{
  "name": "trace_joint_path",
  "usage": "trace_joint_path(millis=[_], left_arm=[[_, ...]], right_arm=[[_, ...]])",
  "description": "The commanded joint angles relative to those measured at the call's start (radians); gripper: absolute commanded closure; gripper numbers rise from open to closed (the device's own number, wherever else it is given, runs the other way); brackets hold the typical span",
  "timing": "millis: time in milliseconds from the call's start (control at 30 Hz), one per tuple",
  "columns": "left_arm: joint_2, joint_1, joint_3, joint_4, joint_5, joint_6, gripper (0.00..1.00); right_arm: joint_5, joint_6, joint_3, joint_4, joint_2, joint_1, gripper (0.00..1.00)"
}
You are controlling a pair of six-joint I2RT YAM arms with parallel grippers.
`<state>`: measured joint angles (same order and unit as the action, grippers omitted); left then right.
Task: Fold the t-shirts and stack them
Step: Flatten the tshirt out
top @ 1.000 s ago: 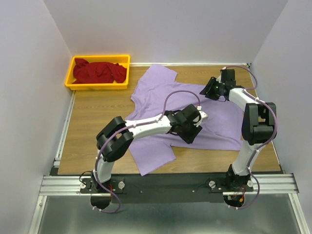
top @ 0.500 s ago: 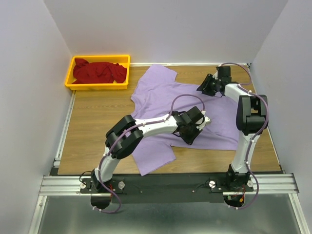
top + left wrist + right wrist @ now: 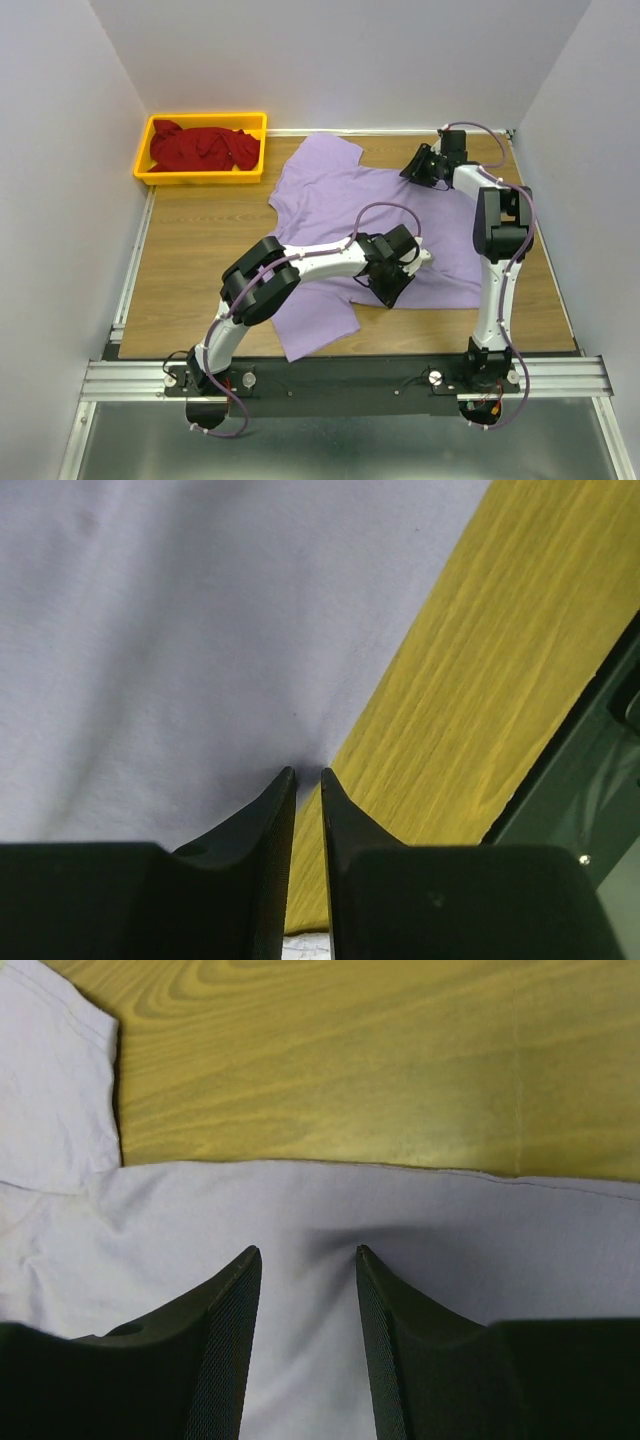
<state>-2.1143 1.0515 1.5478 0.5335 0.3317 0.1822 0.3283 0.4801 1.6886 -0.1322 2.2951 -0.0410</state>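
Showing a light lavender t-shirt (image 3: 330, 200) spread nearly flat across the middle and right of a wooden desk (image 3: 200, 260), one sleeve toward the back and one toward the arms, probably laid open so it can be folded first. The left arm (image 3: 310, 260) reaches over its near side and the right arm (image 3: 495, 240) extends to its far edge, likely so both can lift the cloth together. A yellow bin (image 3: 200, 179) sits at the back left corner, apart from the spread shirt, holding the dark red t-shirt (image 3: 205, 148) in a crumpled heap, seemingly awaiting its turn. The left pincer (image 3: 307, 775) has its jaws pressed nearly together, pinching a pucker of lavender cloth at the shirt's edge beside bare wood. The right pincer (image 3: 308, 1252) is spread, both tips on the cloth just inside its far edge, nothing clamped yet. Plain pale walls (image 3: 330, 60) enclose three sides; the desk shows warm yellow-brown grain, with a metal rail (image 3: 130, 375) along its near edge
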Motion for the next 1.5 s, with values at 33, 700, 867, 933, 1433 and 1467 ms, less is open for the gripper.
trace_joint_path(millis=[33, 700, 867, 933, 1433, 1467], left_arm=[[-0.03, 0.013, -0.023, 0.033, 0.058, -0.021, 0.76], [0.02, 0.013, -0.025, -0.007, 0.064, 0.002, 0.71], [0.082, 0.013, 0.023, -0.081, 0.003, 0.026, 0.67], [0.086, 0.013, 0.056, -0.131, 0.016, 0.022, 0.67], [-0.179, 0.041, 0.399, -0.147, 0.171, -0.059, 0.71], [-0.197, 0.045, 0.403, -0.142, 0.176, -0.062, 0.71]], right_arm=[[-0.026, -0.04, 0.077, -0.006, 0.104, -0.007, 0.49], [-0.055, -0.086, 0.093, -0.007, -0.014, 0.036, 0.45], [-0.095, -0.045, -0.044, -0.006, -0.114, 0.164, 0.45], [-0.089, -0.017, -0.085, -0.006, -0.146, 0.219, 0.46], [-0.074, -0.001, -0.152, -0.006, -0.161, 0.297, 0.47], [-0.068, -0.006, -0.149, -0.004, -0.158, 0.297, 0.47]])
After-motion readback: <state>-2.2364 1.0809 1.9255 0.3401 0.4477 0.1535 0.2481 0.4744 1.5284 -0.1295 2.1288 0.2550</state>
